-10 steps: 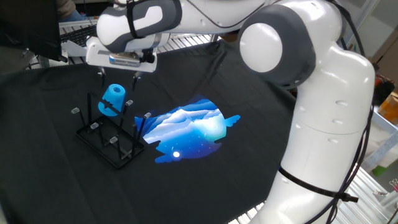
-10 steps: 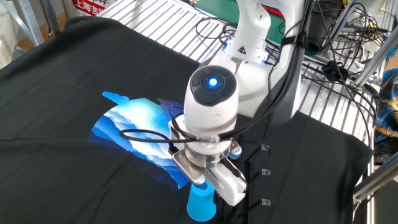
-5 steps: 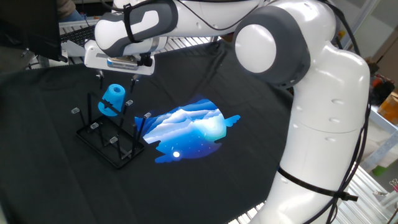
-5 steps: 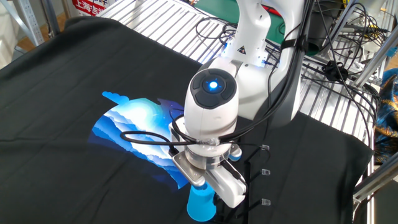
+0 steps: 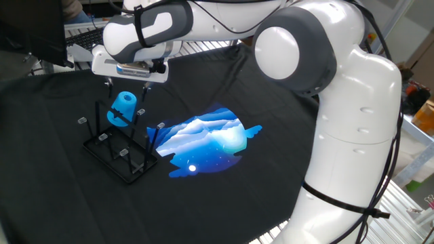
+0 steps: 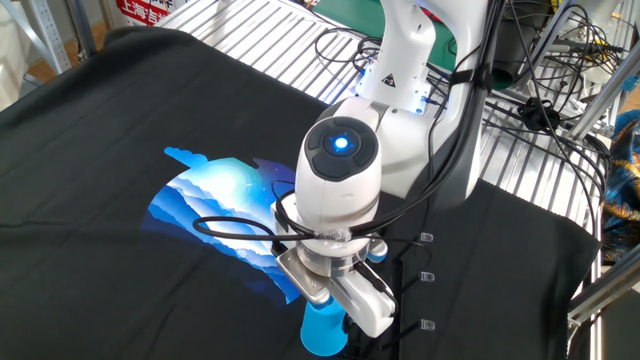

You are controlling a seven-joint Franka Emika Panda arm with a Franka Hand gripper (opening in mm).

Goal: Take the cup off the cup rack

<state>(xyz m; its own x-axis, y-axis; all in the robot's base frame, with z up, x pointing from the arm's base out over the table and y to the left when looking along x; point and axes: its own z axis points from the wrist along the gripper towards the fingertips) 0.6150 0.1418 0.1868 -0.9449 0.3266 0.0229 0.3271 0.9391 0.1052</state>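
**Gripper over the racked cup — snag risks**

Gripper (image 5: 127, 85) sits in upper left of the one fixed view, fingers spread, one thin fingertip (image 5: 109, 83) left of the cup's line and one right; nothing pinched. The cup (image 5: 123, 109) is below it, tilted on a peg of the cup rack (image 5: 119, 152), mouth down toward the wire frame; cup and gripper look apart, though the gap is hard to judge. In the other fixed view the arm's head blocks most of it; only the cup's lower part (image 6: 322, 328) shows at bottom centre.

Likely trouble, as I judge it: the cup leans, so a straight vertical close could catch only an edge and squirt the plastic sideways; a lift not along the peg's line could drag the light rack up with the cup, or tip it; a fingertip may strike a neighbouring peg on the way down.

Worktop (image 5: 61, 196) is draped in black cloth, slightly wrinkled, with a blue wave print (image 5: 209, 140) at mid-frame; black rack on black cloth reads poorly. Around it: metal wire shelving (image 6: 250, 40) and loose cables (image 6: 545, 55) at upper right.
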